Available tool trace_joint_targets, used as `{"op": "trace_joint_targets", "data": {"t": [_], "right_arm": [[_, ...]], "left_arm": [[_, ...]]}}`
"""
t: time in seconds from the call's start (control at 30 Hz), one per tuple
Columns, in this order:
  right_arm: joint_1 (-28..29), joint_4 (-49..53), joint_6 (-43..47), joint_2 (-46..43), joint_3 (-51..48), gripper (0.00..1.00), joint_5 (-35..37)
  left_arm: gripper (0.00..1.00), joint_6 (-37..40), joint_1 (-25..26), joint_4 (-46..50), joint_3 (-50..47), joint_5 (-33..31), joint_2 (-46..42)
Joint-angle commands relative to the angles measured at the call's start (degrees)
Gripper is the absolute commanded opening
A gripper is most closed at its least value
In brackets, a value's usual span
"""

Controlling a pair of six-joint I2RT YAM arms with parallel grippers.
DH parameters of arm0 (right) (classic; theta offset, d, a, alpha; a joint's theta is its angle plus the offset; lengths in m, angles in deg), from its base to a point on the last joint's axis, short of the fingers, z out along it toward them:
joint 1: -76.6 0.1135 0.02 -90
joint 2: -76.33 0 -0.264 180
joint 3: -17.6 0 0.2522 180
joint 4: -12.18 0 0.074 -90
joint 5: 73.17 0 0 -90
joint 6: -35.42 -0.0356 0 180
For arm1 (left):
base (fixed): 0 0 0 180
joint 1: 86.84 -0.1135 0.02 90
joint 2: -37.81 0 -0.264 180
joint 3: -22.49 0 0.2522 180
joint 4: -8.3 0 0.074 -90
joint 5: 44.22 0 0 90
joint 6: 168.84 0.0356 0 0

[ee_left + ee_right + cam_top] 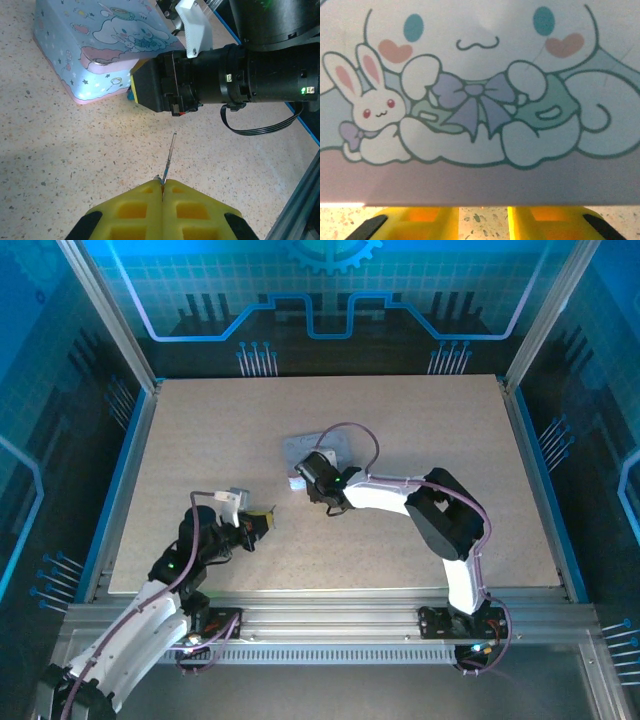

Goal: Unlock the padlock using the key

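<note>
We see the left gripper (162, 186), jaws pressed together, pinching the key (170, 152) above the desk (75, 165); the right gripper (483, 214), jaws slightly spread, faces the tin (480, 100).

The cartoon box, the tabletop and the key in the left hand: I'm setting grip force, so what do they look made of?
The box is probably painted tin: smooth, printed, with a soft sheen along its rolled rim. The tabletop looks like matte speckled laminate or composite stone. The key, pinched in the left hand, looks like bare metal: a thin grey shaft.
</note>
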Motion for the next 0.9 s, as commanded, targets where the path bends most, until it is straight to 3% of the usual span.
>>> {"op": "trace_joint_targets", "data": {"t": [0.0, 0.2, 0.6, 0.67, 0.87], "right_arm": [[-0.22, -0.1, -1.09, -0.42, -0.87, 0.35, -0.15], [-0.55, 0.93, -3.15, 1.25, 0.56, 0.41, 2.12], [-0.59, 0.77, -4.21, 5.18, 4.75, 0.42, 2.87], [-0.58, 0.5, -4.09, 5.49, 5.01, 0.39, 2.94], [-0.51, -0.45, -2.63, 4.99, 4.96, 0.14, 1.79]], "left_arm": [[0.0, -0.49, -0.37, -1.49, -0.06, 1.56, -0.33], [0.0, -0.5, -0.37, -0.98, 0.11, 1.59, -0.53], [0.0, 0.95, -0.37, 0.85, 0.18, 1.33, -1.73], [0.0, 1.19, -0.37, 1.06, 0.07, 1.33, -1.85], [0.0, 1.97, -0.37, 1.2, -0.28, 1.35, -2.04]]}}
